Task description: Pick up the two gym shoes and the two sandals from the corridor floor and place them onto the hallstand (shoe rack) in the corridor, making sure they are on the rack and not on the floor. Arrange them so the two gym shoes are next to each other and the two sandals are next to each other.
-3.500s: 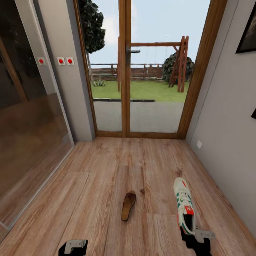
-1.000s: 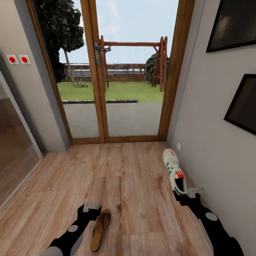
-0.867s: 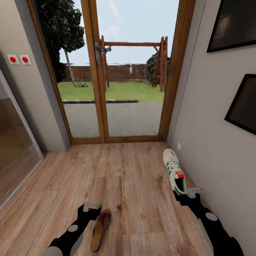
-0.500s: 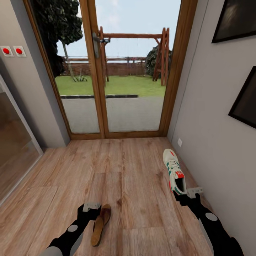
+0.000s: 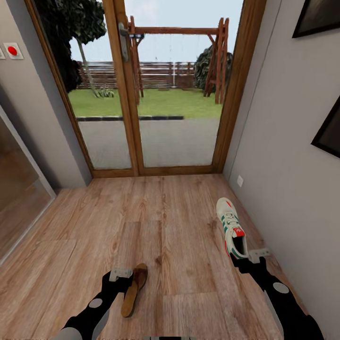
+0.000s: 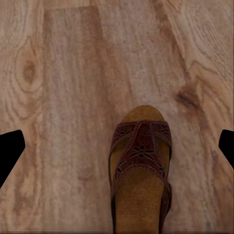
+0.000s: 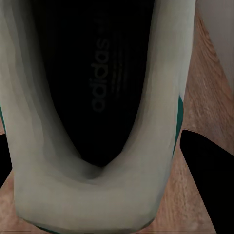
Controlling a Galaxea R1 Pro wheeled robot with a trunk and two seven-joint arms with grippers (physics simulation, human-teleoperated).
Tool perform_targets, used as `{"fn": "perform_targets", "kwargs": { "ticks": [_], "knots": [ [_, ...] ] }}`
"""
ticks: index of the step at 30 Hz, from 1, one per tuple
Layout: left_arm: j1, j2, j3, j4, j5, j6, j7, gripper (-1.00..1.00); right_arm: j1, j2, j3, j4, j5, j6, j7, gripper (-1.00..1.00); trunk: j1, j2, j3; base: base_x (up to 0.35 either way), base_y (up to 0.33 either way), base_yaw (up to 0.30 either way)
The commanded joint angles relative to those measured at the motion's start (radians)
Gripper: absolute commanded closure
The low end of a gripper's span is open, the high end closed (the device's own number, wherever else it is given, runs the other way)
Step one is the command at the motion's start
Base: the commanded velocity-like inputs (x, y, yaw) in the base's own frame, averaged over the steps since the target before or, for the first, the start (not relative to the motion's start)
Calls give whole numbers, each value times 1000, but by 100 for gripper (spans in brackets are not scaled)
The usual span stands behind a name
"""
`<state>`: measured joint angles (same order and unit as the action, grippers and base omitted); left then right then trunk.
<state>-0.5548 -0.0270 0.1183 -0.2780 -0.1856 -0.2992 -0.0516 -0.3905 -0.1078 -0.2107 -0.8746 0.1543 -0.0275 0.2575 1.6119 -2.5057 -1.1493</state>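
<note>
Right gripper [image 5: 245, 259] clamps the gym shoe [image 5: 231, 227] by its heel. Left gripper [image 6: 117, 146] is spread wide over the sandal [image 6: 139, 170] on the wood-plank floor [image 5: 179, 226].

Matt grained wood floor [image 5: 179, 245]; perforated brown leather sandal [image 6: 140, 165]; smooth white sneaker [image 5: 232, 227].

The head camera looks forward and down the corridor floor [image 5: 179, 222] toward the glass door [image 5: 156, 85]. The left wrist camera hangs close above the sandal [image 6: 140, 170], the right wrist camera nearly against the gym shoe [image 7: 92, 97]; both lie before that door in the head view.
</note>
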Motion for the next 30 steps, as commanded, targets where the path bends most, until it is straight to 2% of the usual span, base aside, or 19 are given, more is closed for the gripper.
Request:
{"fn": "perform_targets", "kwargs": {
  "ticks": [1, 8, 20, 22, 25, 30],
  "knots": [
    [-1, -1, 8, 0, -8, -3, -5, -100, -1, 1, -4, -1, 10, -2, 6, 100, 0, -1, -5, 0, 0, 0],
    [-1, -1, 6, 0, -9, -2, -6, -100, -1, 1, -5, -2, 10, -1, 5, 100, 3, -2, -35, 0, 0, 0],
    [1, -2, -3, 0, -13, -4, 2, -100, -1, 0, -6, -10, 8, 1, 5, 100, 9, -5, -99, 0, 0, 0],
    [6, -3, 1, 9, -9, -92, 5, -100, -1, 0, -6, -10, 8, 1, 5, 100, 10, -6, -110, 0, 0, 0],
    [6, -4, 5, 13, -7, -171, 5, -100, -1, 0, -6, -11, 8, 0, 5, 100, 11, -6, -126, 0, 0, 0],
    [6, -4, 6, 13, -6, -190, 6, -100, -1, 0, -7, -12, 8, 0, 5, 100, 13, -7, -154, 0, 0, 2]
  ]
}}
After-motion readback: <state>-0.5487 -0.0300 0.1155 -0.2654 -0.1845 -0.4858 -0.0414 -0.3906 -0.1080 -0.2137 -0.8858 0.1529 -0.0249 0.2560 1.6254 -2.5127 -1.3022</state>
